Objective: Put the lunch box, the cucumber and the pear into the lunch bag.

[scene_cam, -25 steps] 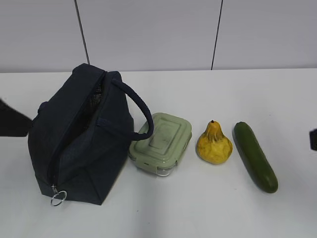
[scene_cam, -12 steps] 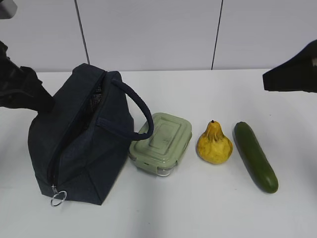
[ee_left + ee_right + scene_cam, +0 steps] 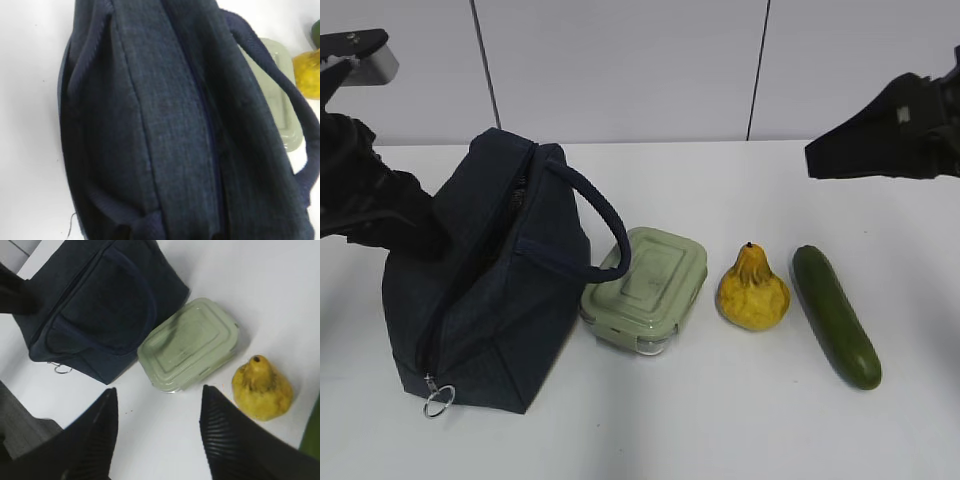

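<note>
Lunch bag [image 3: 485,280] touching lunch box [image 3: 646,288], right claw [image 3: 157,427] spread above

The left arm [image 3: 370,195] has come in from the left edge and now presses against the left side of the lunch bag [image 3: 490,275]. The bag has squashed in a little there. The right tool [image 3: 157,432] has moved in from the far right, higher and closer to the middle.

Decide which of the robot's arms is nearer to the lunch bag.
Left. The left arm is against the lunch bag at its far left side; the right gripper hangs open above the table right of the bag.
</note>
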You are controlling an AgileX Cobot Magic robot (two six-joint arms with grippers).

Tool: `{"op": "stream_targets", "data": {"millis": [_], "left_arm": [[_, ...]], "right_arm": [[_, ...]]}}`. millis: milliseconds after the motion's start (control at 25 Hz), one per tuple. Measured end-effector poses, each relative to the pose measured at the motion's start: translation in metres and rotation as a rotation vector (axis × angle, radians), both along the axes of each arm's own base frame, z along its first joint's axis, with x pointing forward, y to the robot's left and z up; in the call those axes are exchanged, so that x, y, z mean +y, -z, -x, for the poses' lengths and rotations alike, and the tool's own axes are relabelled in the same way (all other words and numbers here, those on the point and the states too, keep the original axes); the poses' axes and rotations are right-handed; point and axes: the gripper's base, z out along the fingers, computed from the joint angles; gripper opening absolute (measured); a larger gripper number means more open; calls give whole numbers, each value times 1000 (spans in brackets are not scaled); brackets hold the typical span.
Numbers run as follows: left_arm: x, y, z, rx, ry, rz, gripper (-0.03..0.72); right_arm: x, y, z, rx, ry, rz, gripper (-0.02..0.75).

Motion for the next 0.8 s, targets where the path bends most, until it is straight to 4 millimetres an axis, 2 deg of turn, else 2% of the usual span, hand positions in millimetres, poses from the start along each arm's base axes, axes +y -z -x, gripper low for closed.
{"op": "stream_targets", "data": {"millis": [120, 160, 200, 280, 560, 800], "left_arm": [[-1, 5, -4, 10, -2, -4, 188], [-1, 5, -4, 4, -4, -3, 106], [-1, 5, -5, -3, -6, -3, 59], [-1, 5, -6, -10, -9, -2, 11], [-1, 5, -6, -15, -10, -2, -2], [-1, 4, -7, -25, -13, -1, -3]], "right_arm": [[18, 5, -3, 6, -54, 5, 416], [24, 7, -4, 9, -72, 7, 416], [29, 9, -5, 12, -87, 10, 416], [35, 13, -9, 18, -91, 11, 416], [35, 25, -25, 26, -29, 24, 407], [35, 32, -31, 37, -14, 38, 406]]}}
